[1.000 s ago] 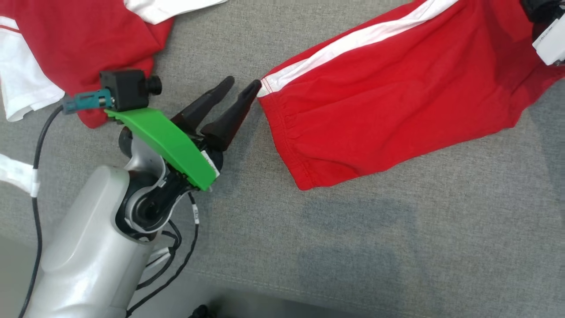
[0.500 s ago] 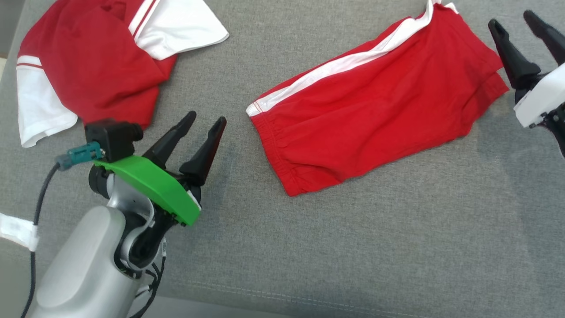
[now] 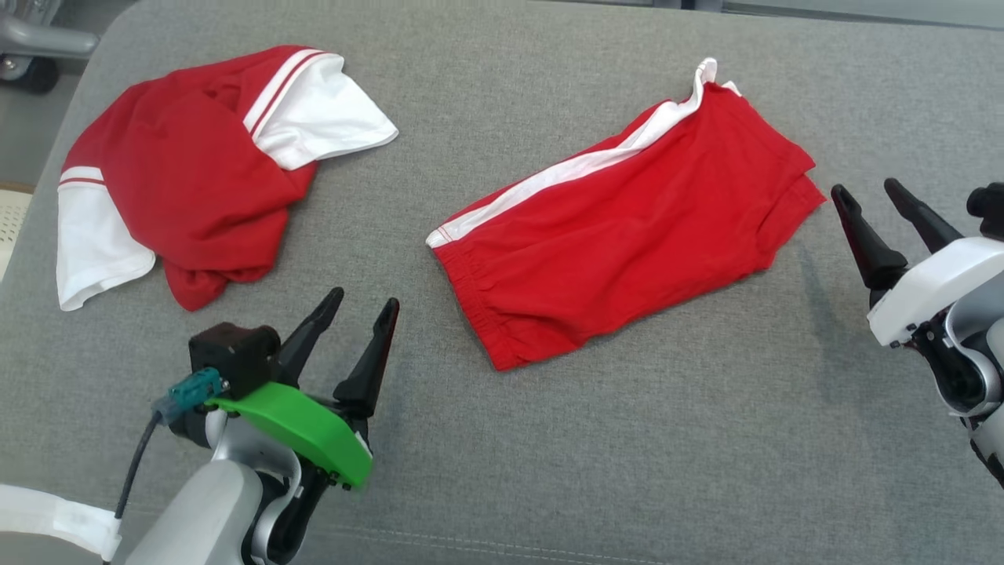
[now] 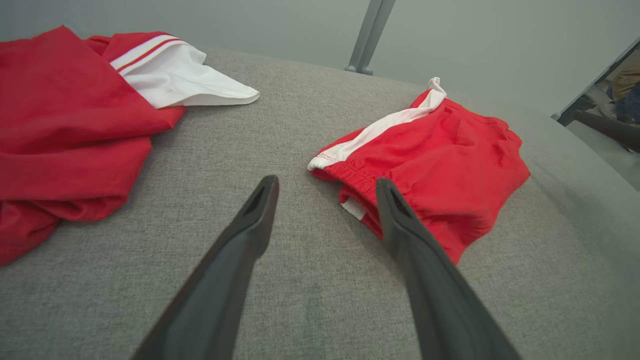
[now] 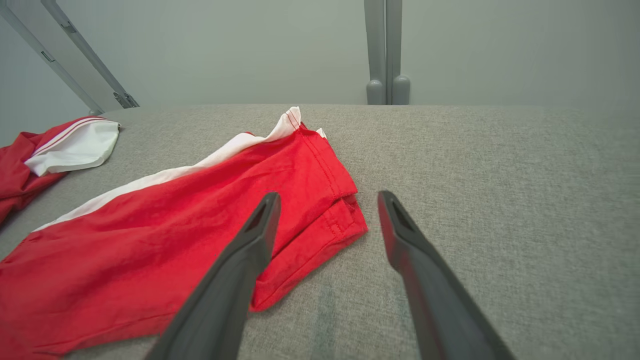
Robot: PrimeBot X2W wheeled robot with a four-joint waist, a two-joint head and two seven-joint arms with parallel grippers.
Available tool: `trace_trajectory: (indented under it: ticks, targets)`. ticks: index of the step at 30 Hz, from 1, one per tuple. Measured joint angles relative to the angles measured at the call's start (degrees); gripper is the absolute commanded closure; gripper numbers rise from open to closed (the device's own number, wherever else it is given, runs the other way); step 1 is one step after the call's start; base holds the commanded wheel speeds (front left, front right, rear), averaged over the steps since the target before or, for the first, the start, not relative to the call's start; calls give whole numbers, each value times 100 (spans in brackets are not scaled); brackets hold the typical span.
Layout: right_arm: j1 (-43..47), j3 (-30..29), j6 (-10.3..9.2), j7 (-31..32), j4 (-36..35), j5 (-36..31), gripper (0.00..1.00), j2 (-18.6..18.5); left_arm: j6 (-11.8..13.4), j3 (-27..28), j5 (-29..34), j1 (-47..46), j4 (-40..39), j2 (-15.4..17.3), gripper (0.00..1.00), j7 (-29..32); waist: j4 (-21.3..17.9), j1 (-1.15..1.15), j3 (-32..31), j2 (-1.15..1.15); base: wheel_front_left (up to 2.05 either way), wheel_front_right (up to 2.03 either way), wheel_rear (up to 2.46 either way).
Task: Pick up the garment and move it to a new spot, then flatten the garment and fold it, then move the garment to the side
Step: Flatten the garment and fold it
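Shorts [image 3: 620, 227] lie at centre, shirt [image 3: 180, 180] at 10 o'clock; left gripper [image 3: 365, 297] at 7 and right gripper [image 3: 865, 187] at 3 gape wide, empty.

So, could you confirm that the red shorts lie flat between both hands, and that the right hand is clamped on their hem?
Not quite: the right hand is open and clear of the hem, as the head view shows. The red shorts do lie flat between it and the left hand.
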Motion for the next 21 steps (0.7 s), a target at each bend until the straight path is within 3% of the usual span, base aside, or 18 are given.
trace_trajectory:
  ticks: [9, 21]
  targets:
    - [126, -138, -56, 185, 92, 229, 0, -148, 241, -102, 315, 141, -269, 1, 0, -354, 125, 0, -115, 0, 0, 0, 0]
    - [-225, -491, -209, 802, 482, 680, 0, -442, 309, -252, 479, 140, -586, -193, 0, -550, 646, 0, 255, 0, 0, 0, 0]
